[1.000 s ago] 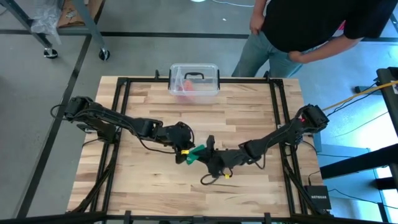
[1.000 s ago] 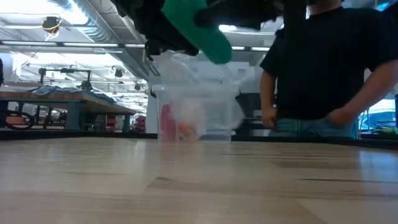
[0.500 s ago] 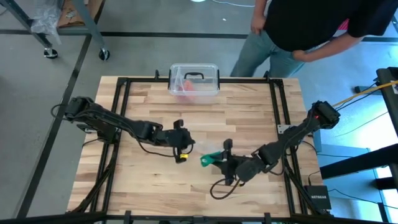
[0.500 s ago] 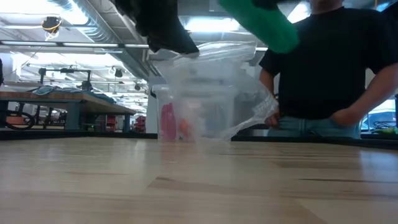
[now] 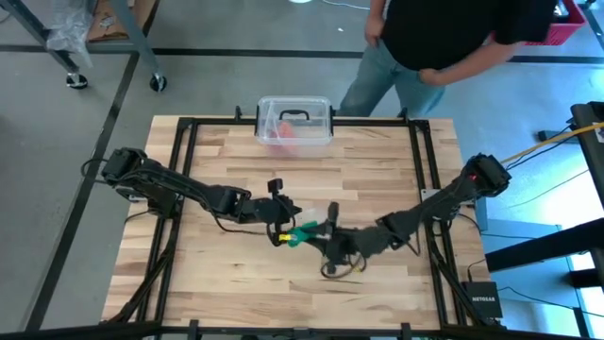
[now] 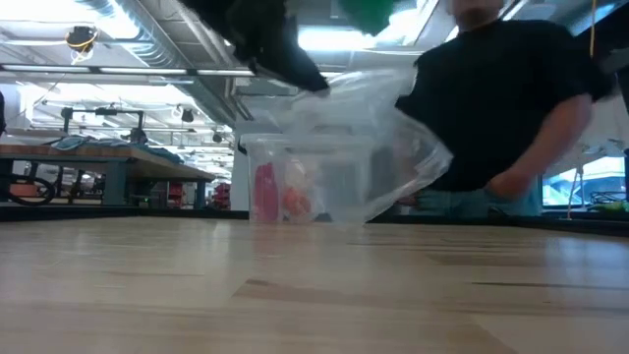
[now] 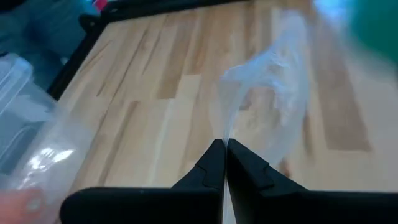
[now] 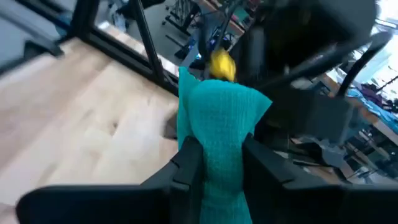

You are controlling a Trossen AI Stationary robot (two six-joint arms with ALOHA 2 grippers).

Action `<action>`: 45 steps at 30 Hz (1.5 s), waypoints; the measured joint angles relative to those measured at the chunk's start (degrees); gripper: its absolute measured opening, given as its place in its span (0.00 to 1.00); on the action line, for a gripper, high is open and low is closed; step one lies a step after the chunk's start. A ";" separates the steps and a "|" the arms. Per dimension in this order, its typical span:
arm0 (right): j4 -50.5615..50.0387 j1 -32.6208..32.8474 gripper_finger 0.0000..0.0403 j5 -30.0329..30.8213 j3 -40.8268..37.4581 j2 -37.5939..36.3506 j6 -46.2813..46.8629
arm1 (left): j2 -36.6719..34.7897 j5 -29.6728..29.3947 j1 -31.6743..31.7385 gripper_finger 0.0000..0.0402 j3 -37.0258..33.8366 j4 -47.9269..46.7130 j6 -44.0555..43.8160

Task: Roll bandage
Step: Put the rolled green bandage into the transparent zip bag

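Pale wooden planks are making up the worktop (image 5: 377, 179), which is carrying a clear plastic box (image 5: 294, 121) with a black handle at its far edge, while a person (image 5: 444, 38) in a dark shirt is standing just beyond that edge. Both arms are meeting near the middle of the worktop, raised above the wood. The left gripper (image 7: 224, 163) is pinching a thin clear plastic wrapper (image 7: 273, 106) between its closed fingers (image 7: 208, 168), and the film is trailing away from them over the planks. The right gripper (image 8: 217, 163) is holding the green bandage (image 8: 219, 130) between its fingers (image 8: 186, 162), which are pressing on both sides of the cloth, the strip standing up out of the grip. From above, the bandage (image 5: 302, 231) is sitting between the two grippers, clear of the worktop.
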 joint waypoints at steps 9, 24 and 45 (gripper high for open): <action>-0.18 -4.32 0.22 -4.19 -0.02 1.31 -4.78 | -0.07 4.24 -1.38 0.00 3.40 -1.23 -1.97; -9.10 -4.23 0.22 2.49 -3.67 1.44 -7.84 | -0.11 6.61 -1.51 0.00 3.84 -0.36 -4.71; -10.27 -1.26 0.22 -9.43 -1.88 1.40 -48.13 | -0.09 10.44 -1.51 0.00 3.75 -0.42 -4.71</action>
